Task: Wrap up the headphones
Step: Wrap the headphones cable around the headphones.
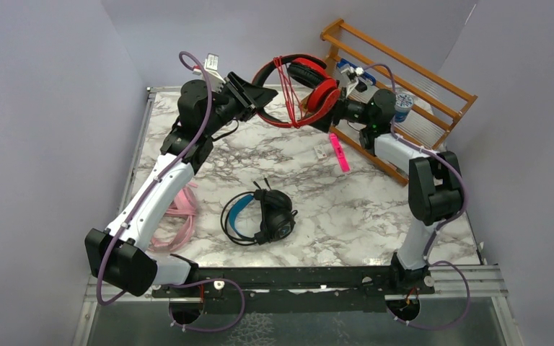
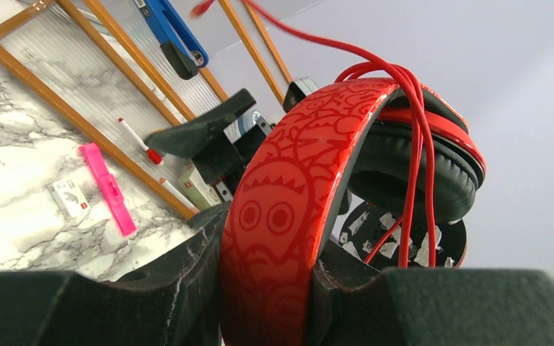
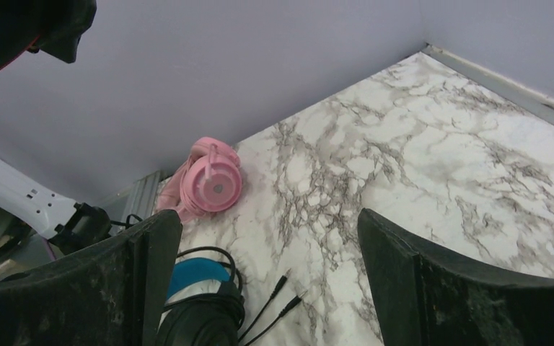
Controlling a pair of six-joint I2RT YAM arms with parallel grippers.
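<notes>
The red headphones [image 1: 310, 90] hang in the air over the back of the table, their red cable [image 2: 415, 144] looped several times round the band and ear cups. My left gripper [image 2: 267, 288] is shut on the patterned red headband [image 2: 281, 209]. My right gripper [image 3: 270, 281] is open with nothing between its fingers, just right of the red ear cup [image 1: 324, 97]. The black headphones with a blue headband [image 1: 263, 216] lie mid-table, cable coiled, their plugs [image 3: 281, 295] loose. The pink headphones [image 1: 177, 216] lie at the left, partly under my left arm.
A wooden rack [image 1: 404, 79] lies at the back right, holding a blue tool [image 1: 346, 68] and a small can [image 1: 402, 104]. A pink stick [image 1: 339, 153] and a small white box [image 1: 322, 153] lie in front of the rack. Grey walls enclose three sides.
</notes>
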